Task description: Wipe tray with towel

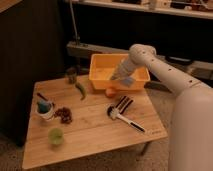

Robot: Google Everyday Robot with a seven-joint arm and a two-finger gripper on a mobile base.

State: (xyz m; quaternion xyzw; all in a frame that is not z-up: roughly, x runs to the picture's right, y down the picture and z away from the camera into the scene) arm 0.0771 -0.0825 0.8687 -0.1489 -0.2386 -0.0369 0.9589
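A yellow tray [102, 67] stands at the back right of the wooden table [95, 140]. My white arm reaches in from the right and down into the tray. My gripper [123, 77] is low over the tray's front middle, just inside the front wall. It is shut on a small pale blue towel [128, 80], which hangs at its tip against the tray's inside.
An orange [110, 92] lies just in front of the tray. A black-bristled brush [123, 103] and a white-handled tool [129, 121] lie on the right. A green pepper [81, 90], a dark cup [71, 76], a white cup [45, 110], brown bits [63, 114] and a green cup [55, 136] are on the left.
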